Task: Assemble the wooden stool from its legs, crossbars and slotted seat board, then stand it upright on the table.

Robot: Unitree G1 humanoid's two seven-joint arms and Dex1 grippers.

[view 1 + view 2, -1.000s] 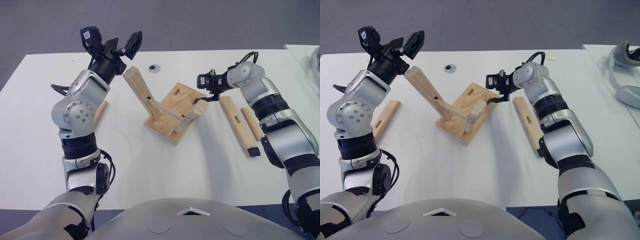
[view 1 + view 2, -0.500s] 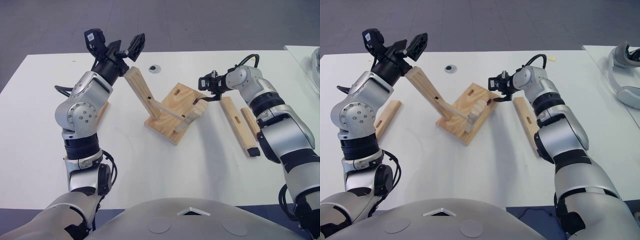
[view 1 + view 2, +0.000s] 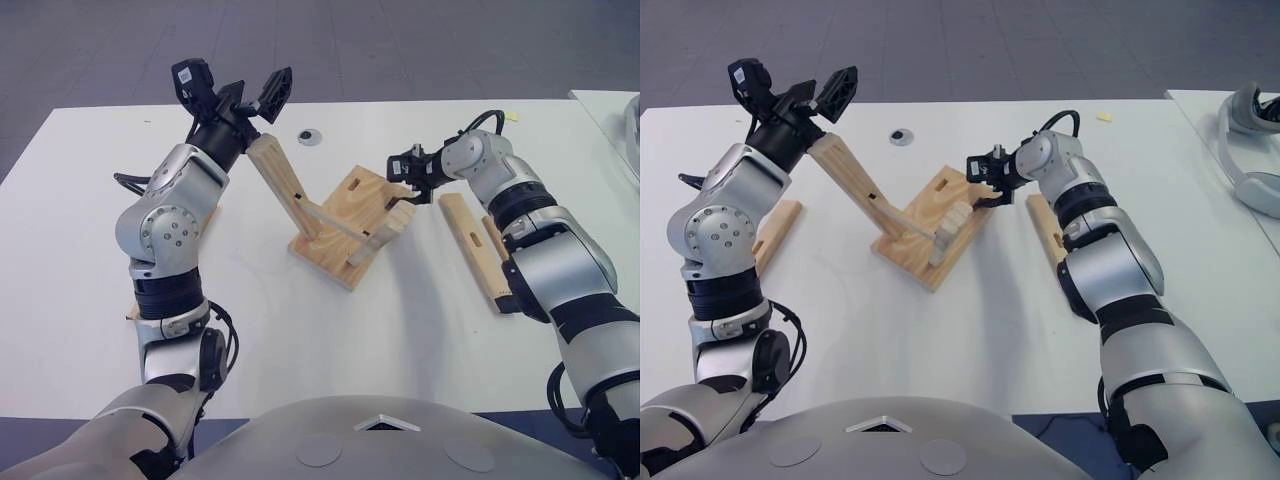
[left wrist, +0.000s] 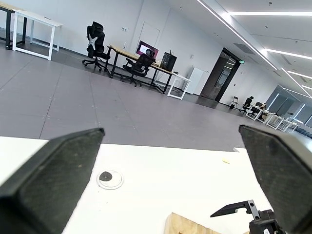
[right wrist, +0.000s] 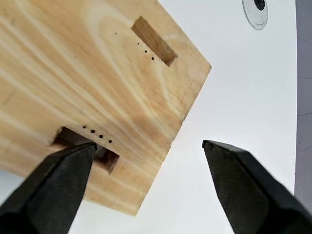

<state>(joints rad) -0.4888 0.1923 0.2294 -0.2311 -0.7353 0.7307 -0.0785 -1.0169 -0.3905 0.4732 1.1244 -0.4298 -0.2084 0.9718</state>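
Note:
The slotted seat board (image 3: pixel 345 205) lies tilted on the white table (image 3: pixel 300 330), with a long leg (image 3: pixel 283 182) slanting up from it, a crossbar (image 3: pixel 338 227) and a short leg (image 3: pixel 387 228) joined on. My left gripper (image 3: pixel 255 95) hangs open just above the long leg's top end. At the board's far right edge my right gripper (image 3: pixel 398 187) is open; in the right wrist view one finger (image 5: pixel 58 180) lies over a slot of the seat board (image 5: pixel 73 73), the other over bare table. Two loose wooden pieces (image 3: pixel 470 245) lie to the right.
Another loose wooden piece (image 3: pixel 773 232) lies on the table under my left arm. A round grommet (image 3: pixel 308 136) sits in the table behind the board. A headset (image 3: pixel 1252 110) rests on a neighbouring table at the far right. Open table lies in front of the board.
My right gripper has shifted left, closer onto the seat board's edge. My left gripper has moved slightly right, toward the long leg's top. The wooden pieces have not moved.

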